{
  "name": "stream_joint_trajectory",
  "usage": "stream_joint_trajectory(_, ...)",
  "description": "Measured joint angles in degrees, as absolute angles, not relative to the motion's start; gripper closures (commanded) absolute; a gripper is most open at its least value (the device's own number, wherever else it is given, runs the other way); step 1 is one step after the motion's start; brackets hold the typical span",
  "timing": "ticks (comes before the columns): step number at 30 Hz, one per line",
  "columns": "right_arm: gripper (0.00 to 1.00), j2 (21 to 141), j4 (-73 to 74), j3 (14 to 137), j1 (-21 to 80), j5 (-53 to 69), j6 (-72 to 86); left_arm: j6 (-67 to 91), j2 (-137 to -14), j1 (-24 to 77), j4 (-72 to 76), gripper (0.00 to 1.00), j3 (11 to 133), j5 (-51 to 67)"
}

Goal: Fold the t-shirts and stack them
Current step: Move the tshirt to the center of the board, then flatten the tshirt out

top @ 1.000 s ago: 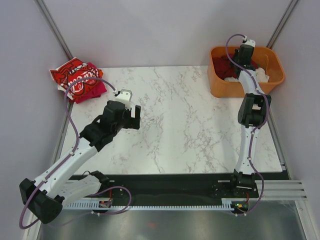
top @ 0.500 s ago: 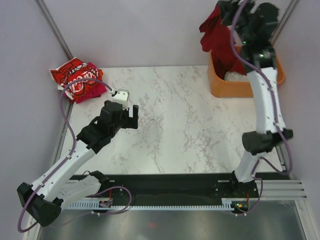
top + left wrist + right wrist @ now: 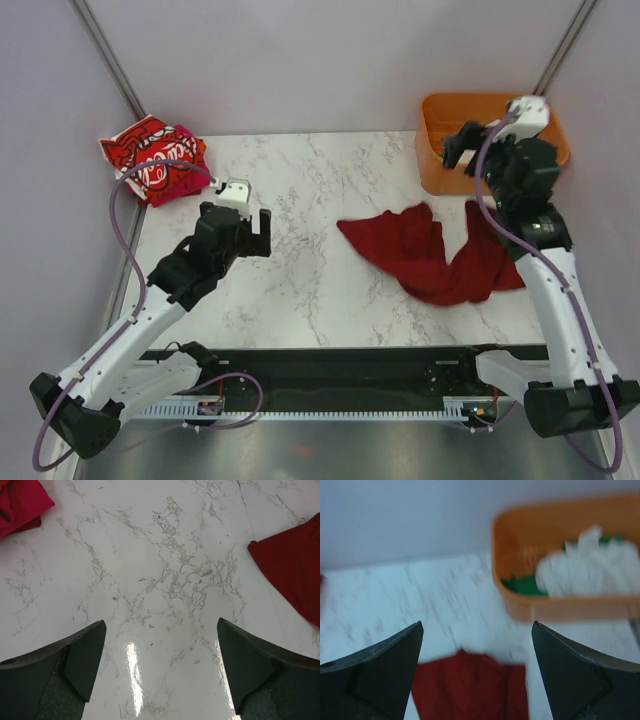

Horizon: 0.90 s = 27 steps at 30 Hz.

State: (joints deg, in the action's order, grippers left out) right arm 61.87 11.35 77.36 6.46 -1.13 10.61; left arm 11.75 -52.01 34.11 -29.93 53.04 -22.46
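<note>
Starting with the top view. Dark red t-shirt (image 3: 430, 255) loose and crumpled at 4 o'clock on the table (image 3: 330, 190), probably laid there for spreading and folding. Bright red lettered t-shirt (image 3: 148, 155) on top of magenta t-shirt (image 3: 193, 180) at the 10 o'clock corner, both folded, apparently the stack. Orange tub (image 3: 432, 170) at 2 o'clock, likely the supply bin. Right arm reared tall, forearm reaching toward 12, right claw (image 3: 460, 148) spread wide and empty above the tub's near wall. Left arm stretched low toward 1 o'clock, left claw (image 3: 258, 232) spread and empty over bare marble left of centre.

Switching to the left wrist. Fingers wide apart, nothing between, aimed down at the table. Magenta t-shirt at 10 o'clock, dark red t-shirt at 3 o'clock, well apart from either finger.

Ending on the right wrist, blurred. Fingers apart, nothing held. Dark red t-shirt at 6 o'clock, orange tub at 2 o'clock holding a bunched white t-shirt (image 3: 590, 560) and a green scrap (image 3: 522, 584). Judged: spreading not yet begun.
</note>
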Motion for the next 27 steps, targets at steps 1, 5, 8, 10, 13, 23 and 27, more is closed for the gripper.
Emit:
stream_joint_trajectory(1,0.02,62.3,14.5,71.5,6.5,-2.7,11.6,11.7,-52.3,34.1,-29.9,0.0,53.0,-22.5)
stream_joint_trajectory(5,0.02,64.2,29.7,62.7,6.4,-7.5,13.7,11.8,-53.7,34.1,-29.9,0.01,52.9,-22.1)
stream_joint_trajectory(8,0.02,62.2,31.6,63.4,6.4,-7.9,15.3,11.9,-56.4,34.1,-30.0,0.01,53.0,-20.1)
stream_joint_trajectory(10,0.02,59.8,31.7,63.2,6.4,-7.3,16.6,12.7,-60.4,34.3,-30.5,0.02,54.0,-17.9)
stream_joint_trajectory(13,0.02,56.7,30.7,60.1,6.4,-5.8,18.5,15.4,-68.3,34.9,-31.5,0.03,56.9,-14.7)
stream_joint_trajectory(23,0.02,57.2,32.2,48.2,6.4,-6.4,24.3,22.4,-100.3,43.2,-32.7,0.1,84.4,-8.3)
stream_joint_trajectory(27,0.02,49.2,31.9,48.3,5.9,-10.0,27.9,24.8,-114.3,44.6,-30.6,0.12,98.8,-4.3)
